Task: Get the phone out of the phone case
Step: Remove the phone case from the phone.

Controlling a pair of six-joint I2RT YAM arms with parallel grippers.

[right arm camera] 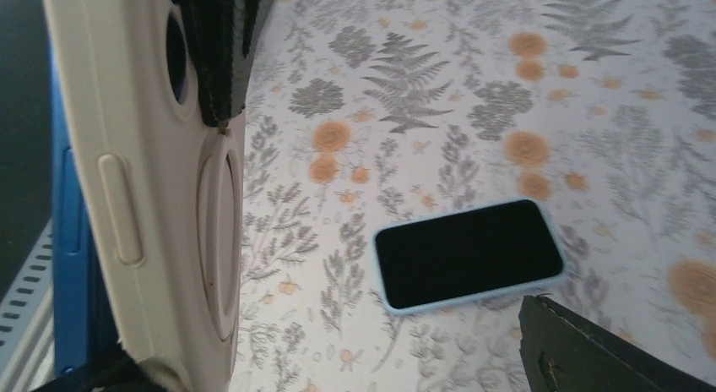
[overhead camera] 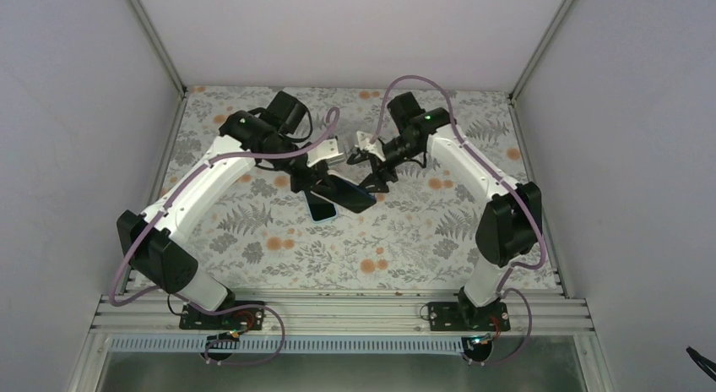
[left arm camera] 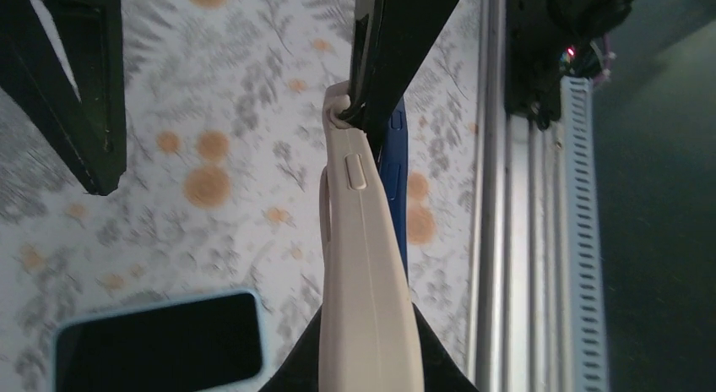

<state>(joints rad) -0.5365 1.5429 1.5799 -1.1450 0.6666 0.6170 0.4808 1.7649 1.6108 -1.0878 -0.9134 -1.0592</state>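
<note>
A cream phone case (left arm camera: 365,265) with the blue-edged phone (left arm camera: 393,189) in it is held edge-on above the table. My left gripper (left arm camera: 367,368) is shut on the case, one black finger on its back (right arm camera: 215,54). From above, the held phone (overhead camera: 350,193) shows its dark screen between the two grippers. My right gripper (right arm camera: 338,362) stands open. Its one finger (left arm camera: 405,37) lies against the far end of the case, the other (left arm camera: 76,96) hangs free to the side. In the right wrist view the case (right arm camera: 143,181) fills the left edge.
A second phone in a light blue case (overhead camera: 319,208) lies screen-up on the flowered tablecloth under the grippers (right arm camera: 469,253). The aluminium rail (left arm camera: 507,240) runs along the table's near edge. Grey walls enclose the table on three sides.
</note>
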